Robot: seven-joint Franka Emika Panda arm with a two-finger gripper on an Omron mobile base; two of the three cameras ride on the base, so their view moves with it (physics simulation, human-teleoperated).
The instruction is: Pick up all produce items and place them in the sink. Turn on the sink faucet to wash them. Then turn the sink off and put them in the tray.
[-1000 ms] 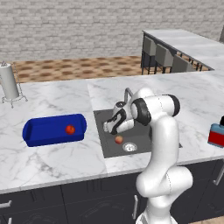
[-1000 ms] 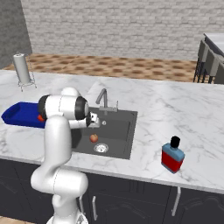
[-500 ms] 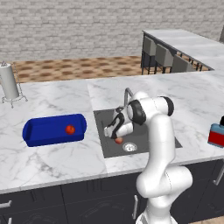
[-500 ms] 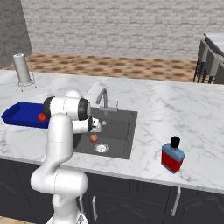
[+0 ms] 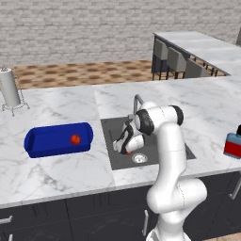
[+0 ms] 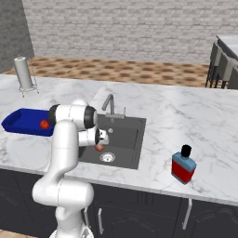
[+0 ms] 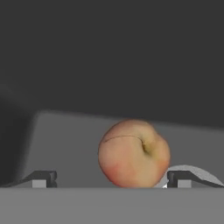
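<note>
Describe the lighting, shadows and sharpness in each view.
Left base view: even, flat light, no glare on the counter; the tomato in the tray is crisp. Right base view: the sink is uniformly dark, and the faucet has soft edges. Hand view: the apple is sharp between the open pincer tips, with the basin wall above in deep shade.

A white marbled desk [image 5: 61, 169] is seen, with the dark sink [image 5: 117, 157] recessed into it. To the left of the sink, the blue tray [image 5: 52, 141] is laid on the desk. Beyond the tray, a white cylinder on a wire stand [image 5: 9, 89] is set. Right of the sink, a red-and-blue boxy object [image 6: 183, 166] is placed.
</note>
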